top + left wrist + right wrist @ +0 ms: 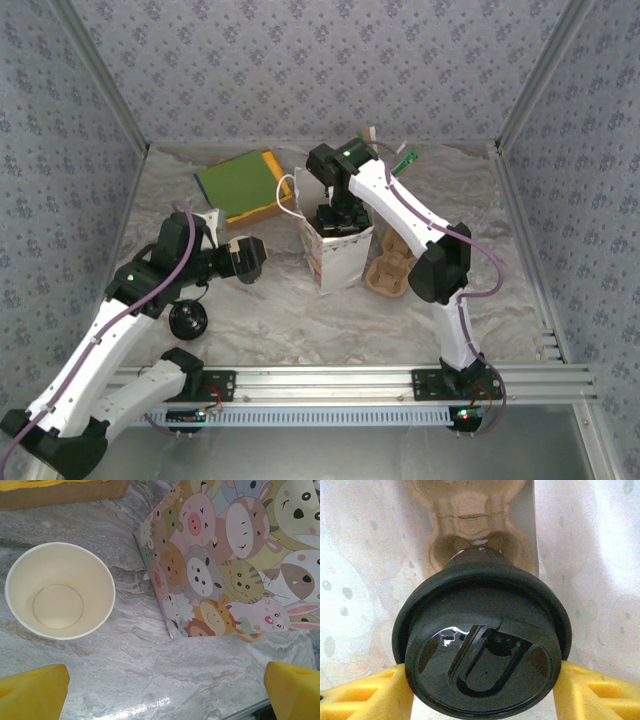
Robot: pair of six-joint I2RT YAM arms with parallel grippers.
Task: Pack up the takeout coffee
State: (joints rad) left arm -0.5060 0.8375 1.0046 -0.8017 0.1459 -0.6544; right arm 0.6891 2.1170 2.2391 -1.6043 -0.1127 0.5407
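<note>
Marbled tabletop [300, 320]: right hand [482, 692] pinches takeout coffee [480, 630] inside paper bag [340, 262]; release pending. Left hand [162, 692] spread, holding nothing.

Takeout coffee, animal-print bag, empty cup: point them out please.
takeout coffee [482, 650], right wrist view, top of its black lid.
animal-print bag [225, 570], left wrist view, printed side panel.
empty paper cup [60, 565], left wrist view, cream inner wall.

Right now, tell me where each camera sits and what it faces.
Top external: above, behind the bases, looking down on the table, both arms showing.
Left wrist: looking down at the lidless cup, open left gripper below.
Right wrist: looking down on the takeout coffee, clamped by the right gripper.
Shared: the cartoon-animal bag in top external and left wrist.
</note>
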